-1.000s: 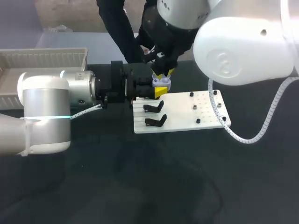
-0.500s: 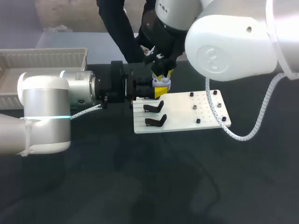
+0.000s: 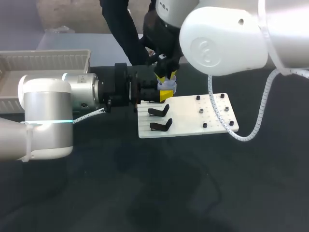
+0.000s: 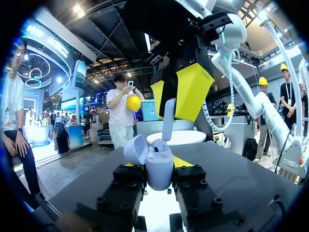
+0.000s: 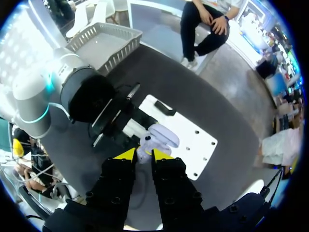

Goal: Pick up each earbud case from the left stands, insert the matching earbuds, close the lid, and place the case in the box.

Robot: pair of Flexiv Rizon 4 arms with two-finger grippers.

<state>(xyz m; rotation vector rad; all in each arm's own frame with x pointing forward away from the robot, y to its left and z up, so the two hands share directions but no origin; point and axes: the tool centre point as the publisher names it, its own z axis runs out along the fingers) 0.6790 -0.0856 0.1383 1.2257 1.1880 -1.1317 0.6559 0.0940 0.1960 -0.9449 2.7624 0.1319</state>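
1. Left arm: glossy white shell, silver wrist section, thin teal light ring.
2. Right arm: bulky white shell, white spiral-wrapped cable.
3. Left gripper, right gripper: black screwed blocks, yellow tips.

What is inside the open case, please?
One earbud sits in the case; the right gripper holds a second earbud just above. Deeper down, its walls hide the rest.

Lavender case near white board
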